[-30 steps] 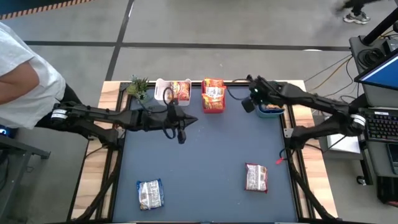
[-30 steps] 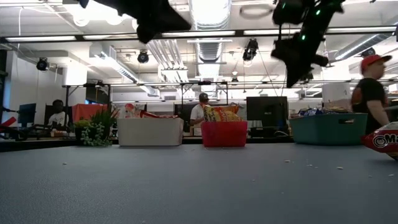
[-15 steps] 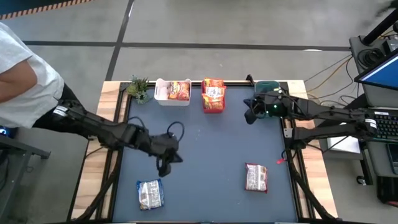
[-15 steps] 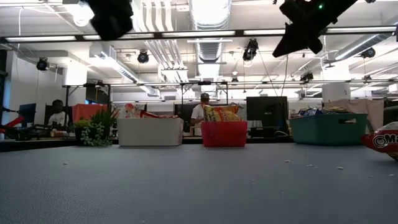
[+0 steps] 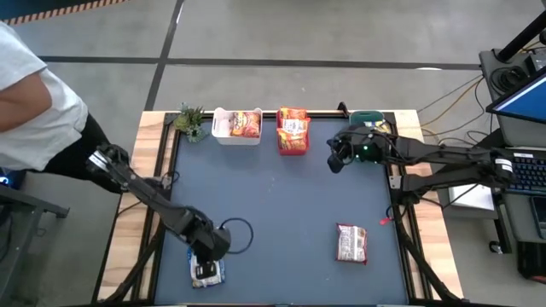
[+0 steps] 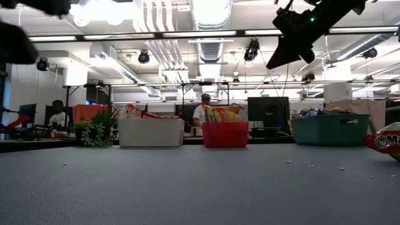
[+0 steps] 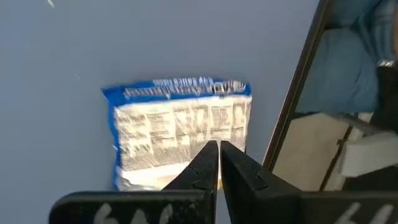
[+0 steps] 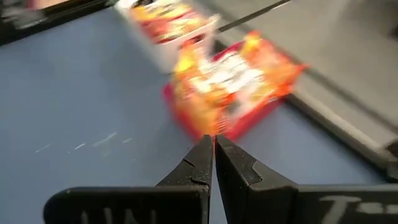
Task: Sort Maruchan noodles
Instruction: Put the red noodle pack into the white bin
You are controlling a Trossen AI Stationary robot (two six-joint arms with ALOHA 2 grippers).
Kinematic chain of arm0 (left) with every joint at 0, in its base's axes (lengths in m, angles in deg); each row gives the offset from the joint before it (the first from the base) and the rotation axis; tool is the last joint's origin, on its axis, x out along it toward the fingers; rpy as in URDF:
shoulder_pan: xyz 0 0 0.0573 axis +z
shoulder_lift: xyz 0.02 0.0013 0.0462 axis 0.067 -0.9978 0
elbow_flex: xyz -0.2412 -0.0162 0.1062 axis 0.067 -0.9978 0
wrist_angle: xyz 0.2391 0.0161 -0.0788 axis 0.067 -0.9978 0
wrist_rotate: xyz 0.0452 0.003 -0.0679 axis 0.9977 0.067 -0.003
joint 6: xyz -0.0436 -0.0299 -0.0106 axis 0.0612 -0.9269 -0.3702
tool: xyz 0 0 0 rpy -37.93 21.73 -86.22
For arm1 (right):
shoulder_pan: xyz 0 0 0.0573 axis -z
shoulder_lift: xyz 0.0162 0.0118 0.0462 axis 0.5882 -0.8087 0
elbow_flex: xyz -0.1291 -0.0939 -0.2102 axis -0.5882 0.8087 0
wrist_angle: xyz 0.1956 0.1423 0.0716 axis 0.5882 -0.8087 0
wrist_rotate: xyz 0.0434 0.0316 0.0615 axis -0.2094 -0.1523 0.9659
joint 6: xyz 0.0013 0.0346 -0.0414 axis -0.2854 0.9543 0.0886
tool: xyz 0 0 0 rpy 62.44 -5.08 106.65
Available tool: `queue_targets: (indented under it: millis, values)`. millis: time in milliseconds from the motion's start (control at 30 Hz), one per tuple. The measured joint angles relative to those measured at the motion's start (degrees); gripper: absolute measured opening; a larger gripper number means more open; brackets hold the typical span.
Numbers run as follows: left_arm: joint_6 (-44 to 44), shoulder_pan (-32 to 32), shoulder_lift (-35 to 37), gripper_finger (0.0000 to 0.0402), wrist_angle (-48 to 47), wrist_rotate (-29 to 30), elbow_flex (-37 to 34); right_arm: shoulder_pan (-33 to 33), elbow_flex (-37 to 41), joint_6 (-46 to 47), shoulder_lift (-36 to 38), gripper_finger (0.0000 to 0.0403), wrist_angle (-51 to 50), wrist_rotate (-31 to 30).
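A blue-and-white noodle packet (image 5: 208, 275) lies flat near the table's near-left corner. My left gripper (image 5: 206, 258) hangs over it, shut; in the left wrist view its fingertips (image 7: 218, 144) sit above the packet (image 7: 174, 127). A silvery-red packet (image 5: 351, 243) lies flat at the near right and also shows in the low view (image 6: 384, 142). My right gripper (image 5: 335, 159) is shut, in the air beside the teal bin (image 5: 368, 116). It points at the pink bin (image 8: 186, 115) heaped with orange packets (image 8: 233, 74).
Along the far edge stand a small green plant (image 5: 189, 121), a white bin (image 5: 236, 126) holding packets, the pink bin (image 5: 293, 132) and the teal bin. A person stands beyond the table's left side. The blue mat's middle (image 5: 281, 205) is bare.
My left gripper has swung from beside the white bin at the far edge toward the near-left corner and now hangs over the blue-and-white packet. My right gripper has drawn back a little from the teal bin toward the table's left and tipped closer to level.
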Motion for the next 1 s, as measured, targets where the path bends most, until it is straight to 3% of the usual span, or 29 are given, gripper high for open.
queue_targets:
  millis: [100,333,433,800,1000]
  values:
    - [-1.9,-0.8,-2.6,0.0000,0.8,-1.7,0.1,0.0,-0.9,0.1,-1.3,0.0009,0.0,9.4]
    - [-2.9,-1.1,-5.7,0.0000,1.2,-4.5,0.1,-1.0,-5.3,6.2,-6.2,0.0009,-0.9,46.8]
    - [-2.8,-1.1,-5.7,0.0000,1.4,-4.2,0.1,-3.8,-6.2,9.4,-9.3,0.0009,-5.1,56.4]
    - [4.0,0.5,-5.1,0.0000,3.4,-4.0,0.2,-17.3,-6.9,19.7,-21.4,0.0009,-31.7,58.3]
    - [12.4,3.5,-4.9,0.0000,3.4,-1.8,0.2,-24.9,-6.8,25.8,-26.0,0.0009,-36.1,58.6]
